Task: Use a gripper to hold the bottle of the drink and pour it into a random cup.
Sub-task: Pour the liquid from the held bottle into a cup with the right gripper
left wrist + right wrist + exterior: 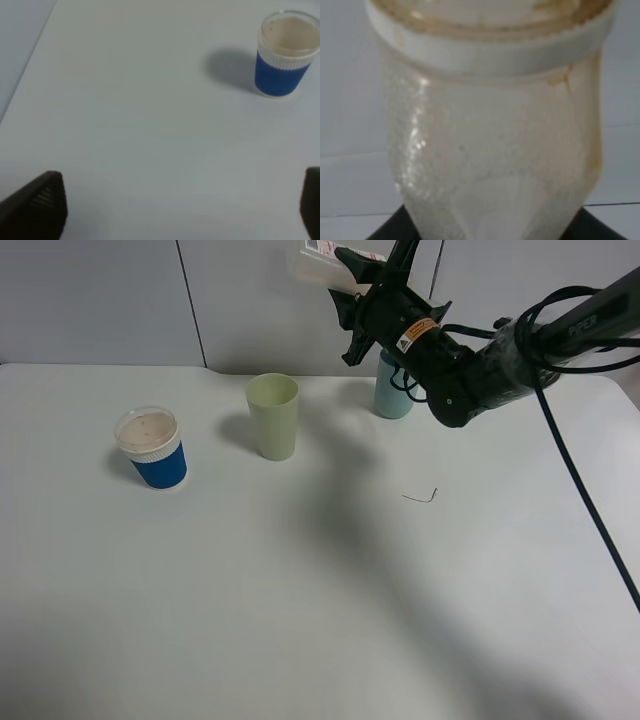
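Observation:
My right gripper (362, 295) is raised high at the back of the table and is shut on the bottle (322, 267). The bottle is tilted over, with its white and pink label facing up at the top edge of the exterior view. In the right wrist view the bottle (495, 150) fills the picture: clear plastic, with brown traces of the drink (560, 80) around its wide neck. A pale green cup (273, 416) stands below and to its left. A light teal cup (392, 392) stands just behind the gripper. My left gripper (182, 210) is open over bare table.
A blue cup with a white rim (151, 448) stands at the left, and the left wrist view shows this blue cup (285, 55) too. A short bent piece of dark wire (421, 498) lies on the white table (300, 590). A black cable (590, 510) trails off to the right.

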You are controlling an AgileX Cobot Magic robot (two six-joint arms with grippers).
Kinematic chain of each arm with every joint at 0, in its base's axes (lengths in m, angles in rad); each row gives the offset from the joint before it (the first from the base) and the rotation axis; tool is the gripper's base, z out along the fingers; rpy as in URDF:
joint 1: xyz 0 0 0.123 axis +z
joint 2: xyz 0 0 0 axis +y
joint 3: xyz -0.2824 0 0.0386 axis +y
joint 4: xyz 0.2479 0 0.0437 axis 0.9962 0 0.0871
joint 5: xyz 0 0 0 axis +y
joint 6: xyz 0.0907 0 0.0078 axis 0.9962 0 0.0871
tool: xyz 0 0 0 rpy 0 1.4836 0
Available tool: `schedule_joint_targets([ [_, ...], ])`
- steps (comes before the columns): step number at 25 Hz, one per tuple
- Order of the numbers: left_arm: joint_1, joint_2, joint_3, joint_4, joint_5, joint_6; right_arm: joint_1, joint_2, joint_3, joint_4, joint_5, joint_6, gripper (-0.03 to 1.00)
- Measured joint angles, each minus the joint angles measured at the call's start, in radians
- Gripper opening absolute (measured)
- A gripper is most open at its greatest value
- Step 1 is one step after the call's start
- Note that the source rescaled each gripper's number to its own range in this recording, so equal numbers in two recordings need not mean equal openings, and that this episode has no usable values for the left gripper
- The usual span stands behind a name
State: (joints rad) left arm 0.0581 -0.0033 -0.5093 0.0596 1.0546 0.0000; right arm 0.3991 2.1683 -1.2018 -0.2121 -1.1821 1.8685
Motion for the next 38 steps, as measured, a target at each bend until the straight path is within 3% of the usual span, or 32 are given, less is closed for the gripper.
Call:
schedule_joint_targets([
  [29,0.000,0.000,0.000,0.000,0.000,0.000,0.000,0.000,0.000,0.058,-0.021,0.021,0.01],
  [32,0.000,0.000,0.000,0.000,0.000,0.000,0.000,0.000,0.000,0.057,-0.021,-0.045,0.01],
  [38,0.000,0.000,0.000,0.000,0.000,0.000,0.000,0.000,0.000,0.050,-0.015,-0.282,0.01],
])
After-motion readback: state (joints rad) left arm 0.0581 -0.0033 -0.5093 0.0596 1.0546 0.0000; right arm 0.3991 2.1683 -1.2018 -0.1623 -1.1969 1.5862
